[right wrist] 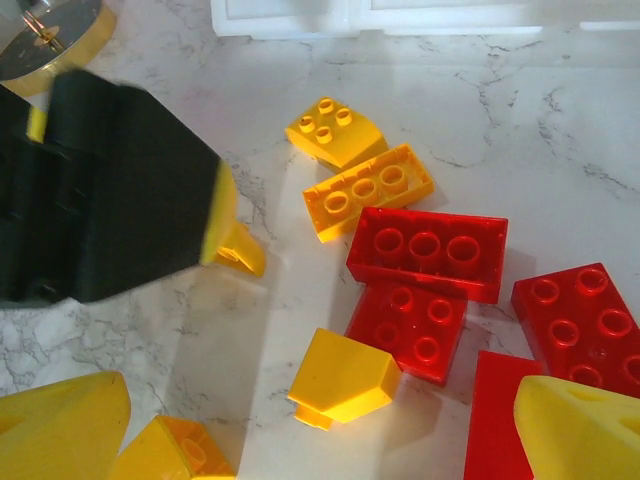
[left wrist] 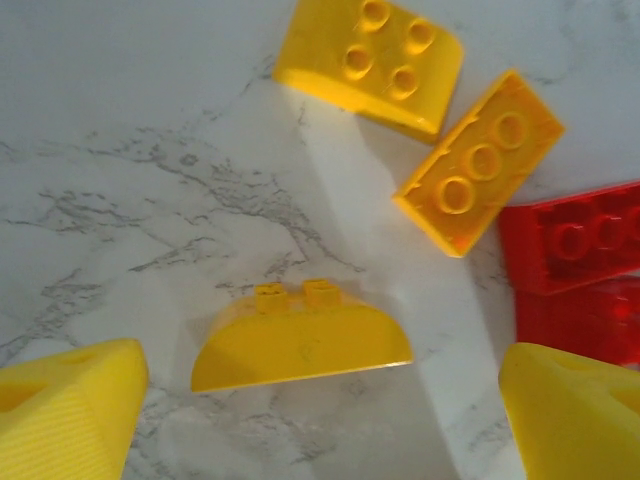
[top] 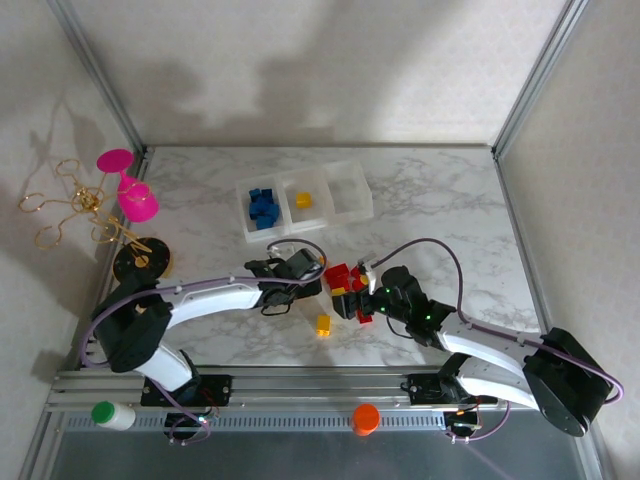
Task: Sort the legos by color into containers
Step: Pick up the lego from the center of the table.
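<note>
The left gripper [left wrist: 318, 425] is hovering, jaws spread, over a yellow arched lego [left wrist: 300, 345] near the table's middle. Its curved back may be slipping free if they close off-centre. The right gripper [right wrist: 320, 440], also spread, is hanging over red legos [right wrist: 425, 250].

Left wrist view: red bricks [left wrist: 575, 240] cut by the right edge. Right wrist view: bins [right wrist: 290, 18] cropped at top.

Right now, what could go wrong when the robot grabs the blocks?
The open left gripper straddles a curved yellow block that might slip when squeezed. The right gripper hangs close by over the red blocks, so they might bump. Other yellow blocks crowd the red ones; one might drag another.
</note>
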Robot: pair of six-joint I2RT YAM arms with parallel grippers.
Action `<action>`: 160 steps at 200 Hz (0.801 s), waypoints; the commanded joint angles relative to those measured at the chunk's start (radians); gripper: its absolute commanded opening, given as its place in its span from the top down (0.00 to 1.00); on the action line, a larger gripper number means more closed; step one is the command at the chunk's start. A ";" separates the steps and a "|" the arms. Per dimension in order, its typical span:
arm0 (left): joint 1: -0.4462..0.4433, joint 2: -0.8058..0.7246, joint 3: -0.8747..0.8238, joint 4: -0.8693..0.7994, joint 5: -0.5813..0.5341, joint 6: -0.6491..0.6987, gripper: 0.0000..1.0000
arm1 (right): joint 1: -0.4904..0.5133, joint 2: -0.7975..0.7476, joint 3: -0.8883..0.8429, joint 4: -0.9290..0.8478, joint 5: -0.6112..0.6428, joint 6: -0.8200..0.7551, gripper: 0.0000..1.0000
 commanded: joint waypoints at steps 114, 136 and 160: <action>-0.019 0.131 0.044 0.024 -0.051 -0.044 0.31 | 0.007 -0.017 -0.020 0.049 0.042 -0.004 0.01; -0.021 0.133 0.048 0.017 -0.052 -0.041 0.33 | 0.007 -0.016 -0.019 0.048 0.040 -0.004 0.01; -0.024 0.113 0.056 -0.009 -0.068 -0.035 0.35 | 0.006 -0.025 -0.017 0.042 0.043 0.001 0.01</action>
